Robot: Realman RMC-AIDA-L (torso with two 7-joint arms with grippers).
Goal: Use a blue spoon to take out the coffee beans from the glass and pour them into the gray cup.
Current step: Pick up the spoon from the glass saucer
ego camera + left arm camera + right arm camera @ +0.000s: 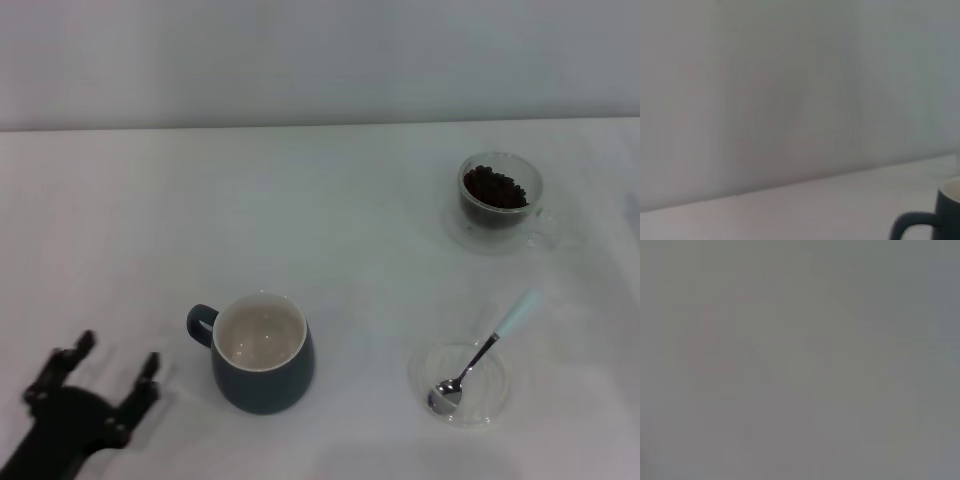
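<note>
The left gripper (112, 370) sits near left with fingers apart, holding nothing. The blue spoon (484, 351) lies in a glass dish (487, 404), near right. The right gripper is not seen.

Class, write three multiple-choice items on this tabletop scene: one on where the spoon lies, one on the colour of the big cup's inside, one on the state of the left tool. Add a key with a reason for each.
1. Where does the bowl of the blue spoon rest?
A. In the flat clear dish
B. In the gray cup
C. In the glass

2. What colour is the inside of the gray cup?
A. Black
B. Red
C. Cream-white

3. How is the left tool?
A. Shut on the spoon
B. Open, holding nothing
C. Shut on the cup's handle

Key: 1 A, the metal bowl lies inside the dish with the handle over its rim. 2 C, the head view shows a pale inside with no coffee beans in it. 3 B, its fingers stand apart left of the cup, touching nothing.
</note>
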